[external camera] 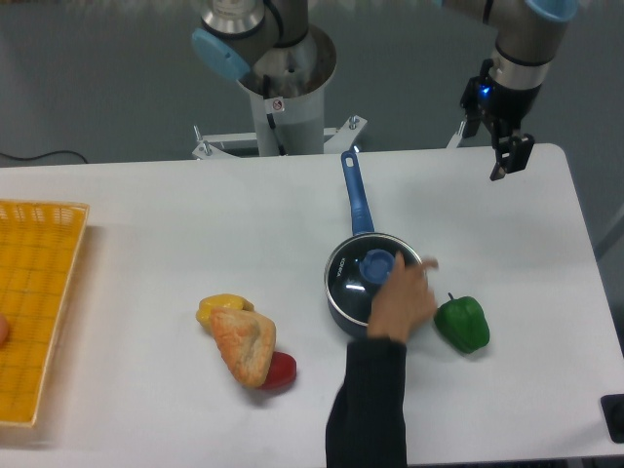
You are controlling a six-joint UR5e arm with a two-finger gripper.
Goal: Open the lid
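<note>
The lid [349,283], glass with a blue knob [375,263] at its centre, lies flat on the dark blue saucepan [358,203] near the middle of the table. A person's hand [400,297] in a black sleeve reaches in from the front edge, its fingers over the lid's right side by the knob. My gripper [510,161] hangs high at the back right, well away from the pan. It is open with nothing between its fingers.
A green pepper [462,324] sits just right of the pan. A pastry [242,343] lies to the left with a yellow pepper [222,306] and a red one [281,370]. A yellow basket [39,292] stands at the left edge.
</note>
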